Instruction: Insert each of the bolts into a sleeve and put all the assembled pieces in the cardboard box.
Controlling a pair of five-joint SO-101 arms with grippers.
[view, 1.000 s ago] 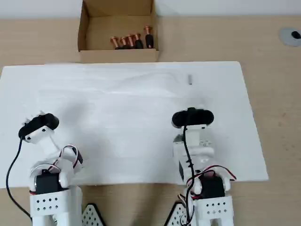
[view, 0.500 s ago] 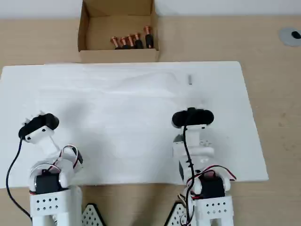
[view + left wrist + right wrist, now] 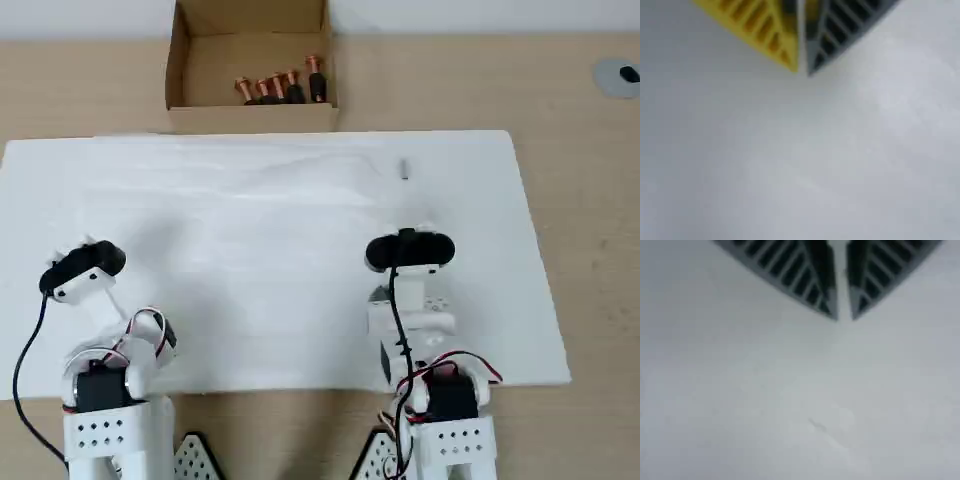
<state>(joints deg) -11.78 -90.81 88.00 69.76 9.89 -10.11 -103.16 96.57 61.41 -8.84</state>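
The left arm (image 3: 100, 330) sits at the near left corner of the tabletop (image 3: 590, 200), its base off the white sheet (image 3: 260, 250) and its wrist over the sheet's near left part. In its wrist view the left gripper (image 3: 801, 70) hangs close above the bare sheet, the yellow finger (image 3: 760, 30) and the dark finger (image 3: 840, 30) pressed together with a mere slit between the tips and nothing pinched. At the far edge, left of the middle, stands the cardboard box (image 3: 178, 70), open on top, its near wall just beyond the sheet's far edge. The assembled pieces (image 3: 280, 88), five copper bolts in black sleeves, lie side by side on its floor toward the right wall; that near wall stands between them and the sheet. The right arm (image 3: 410, 300) rises from the near edge, right of the middle, its wrist over the sheet. The right gripper (image 3: 842, 315) is likewise drawn together over plain sheet, the dark tips a narrow gap apart and holding nothing. Beyond that arm a small grey piece (image 3: 404, 169) lies alone on the sheet near its far edge; what it is I cannot tell. A grey round disc (image 3: 615, 75) sits in the far right corner.
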